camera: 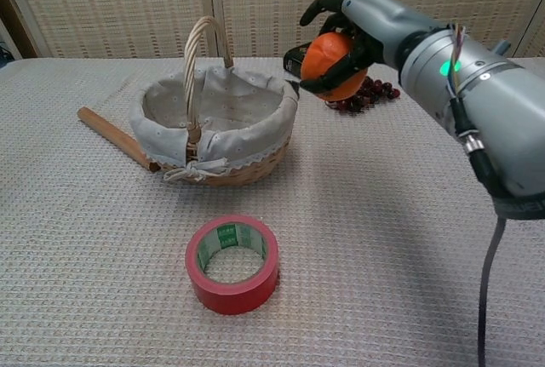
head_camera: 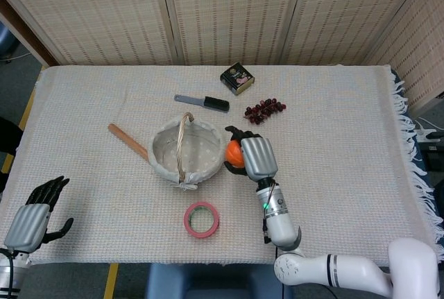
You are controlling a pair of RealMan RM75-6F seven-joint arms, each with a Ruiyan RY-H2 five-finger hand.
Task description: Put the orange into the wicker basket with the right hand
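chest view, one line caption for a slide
Right hand holds the orange aloft beside the wicker basket.

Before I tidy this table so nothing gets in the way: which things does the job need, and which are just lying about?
Needed:
orange
wicker basket
right robot hand, holding the orange

Lying about:
red tape roll
wooden stick
brush
grapes
small box
left robot hand, idle
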